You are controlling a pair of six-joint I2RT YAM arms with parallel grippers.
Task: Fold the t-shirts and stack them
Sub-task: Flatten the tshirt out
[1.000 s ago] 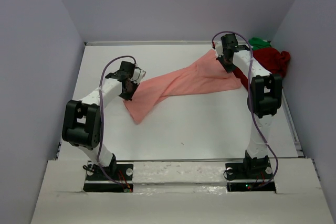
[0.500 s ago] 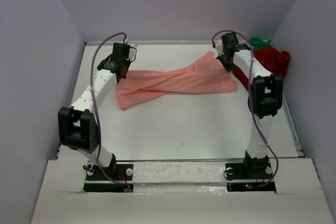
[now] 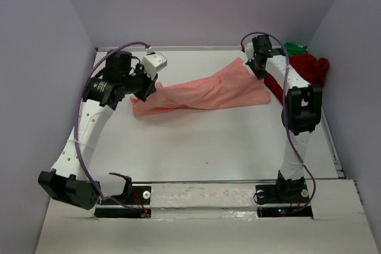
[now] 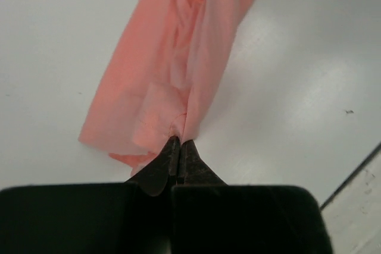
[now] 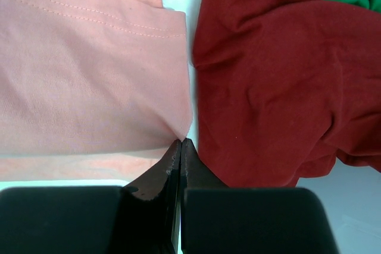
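**Inspector:** Location of the salmon-pink t-shirt (image 3: 202, 90)?

**Assistant:** It is stretched as a twisted band across the far half of the white table (image 3: 208, 147), spanning between the two arms. The cloth is a soft knit, creased lengthwise. A stitched hem shows in the right wrist view.

**Inspector:** Jaws?

**Assistant:** The left gripper (image 4: 179, 142) has its jaws pressed together, pinching a bunched fold at the shirt's left end. The right gripper (image 5: 180, 142) has its jaws closed tight on a corner of the hemmed edge at the right end.

**Inspector:** Surroundings and obstructions?

**Assistant:** The dark red t-shirt (image 3: 306, 68) lies in a crumpled heap in the far right corner, just beside the right gripper. A thin strip of table separates it from the pink cloth and narrows toward the fingertips. The green t-shirt (image 3: 293, 47) shows only as a small crumple behind the red one, by the back wall (image 3: 196, 4). Plain pale walls enclose the table on three sides. A purple cable (image 3: 89, 87) loops along the left arm.
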